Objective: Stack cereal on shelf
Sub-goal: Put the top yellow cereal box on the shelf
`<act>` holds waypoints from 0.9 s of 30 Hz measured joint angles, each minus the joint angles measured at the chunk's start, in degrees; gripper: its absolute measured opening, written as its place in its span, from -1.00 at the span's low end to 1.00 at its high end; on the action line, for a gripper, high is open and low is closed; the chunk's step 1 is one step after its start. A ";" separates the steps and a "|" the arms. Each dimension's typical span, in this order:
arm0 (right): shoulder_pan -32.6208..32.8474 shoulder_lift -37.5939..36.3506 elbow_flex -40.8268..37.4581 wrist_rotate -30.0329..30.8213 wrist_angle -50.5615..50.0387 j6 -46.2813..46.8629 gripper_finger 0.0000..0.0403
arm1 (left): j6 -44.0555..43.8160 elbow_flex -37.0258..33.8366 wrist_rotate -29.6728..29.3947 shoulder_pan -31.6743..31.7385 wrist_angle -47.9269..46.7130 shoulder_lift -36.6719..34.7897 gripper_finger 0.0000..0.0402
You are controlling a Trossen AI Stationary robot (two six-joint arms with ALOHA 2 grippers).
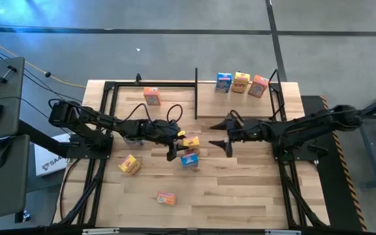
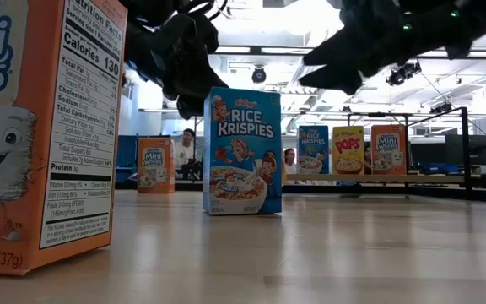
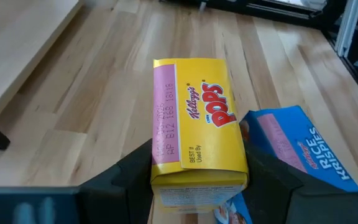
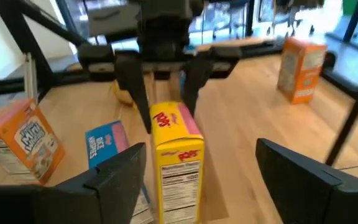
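Two grippers work mid-table. Left gripper (image 1: pixel 173 151) is clamped on a yellow Pops box (image 3: pixel 197 127), one dark finger on each side of it, holding it above the tabletop (image 1: pixel 240 189); in the right wrist view the same box (image 4: pixel 178 158) hangs between the left arm's fingers. Right gripper (image 1: pixel 226 137) faces it from the right side, fingers spread wide apart, nothing between them, just short of the held box. A blue Rice Krispies box (image 1: pixel 188 158) stands upright on the table just beside and below the held box; low view shows its front (image 2: pixel 243 152). Three boxes stand in a row on the shelf (image 1: pixel 204 98) at the far right part: blue (image 1: pixel 224 82), yellow (image 1: pixel 241 82), orange (image 1: pixel 258 85). An orange Mini-Wheats box (image 1: pixel 151 96) stands at the far left part of the table, inside the black frame. Another yellow box (image 1: pixel 130 164) sits on the near-left table, tilted. One more orange box (image 1: pixel 166 198) lies near the front edge; in the low view it fills the left side (image 2: pixel 45 127), upright, nutrition panel showing. People show in the room behind, too small to tell more.
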 joint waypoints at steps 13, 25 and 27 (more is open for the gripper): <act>2.97 18.19 26.31 2.05 -29.38 -2.62 0.87 | 4.10 0.00 3.02 -1.09 -0.78 0.00 -0.07; 0.79 26.69 38.64 -5.09 -43.74 -1.36 0.66 | 1.65 0.00 0.96 -1.46 0.91 0.00 -0.07; 0.42 26.69 38.64 -5.24 -43.36 -1.37 0.52 | 1.63 0.00 0.94 -1.46 1.23 0.00 -0.07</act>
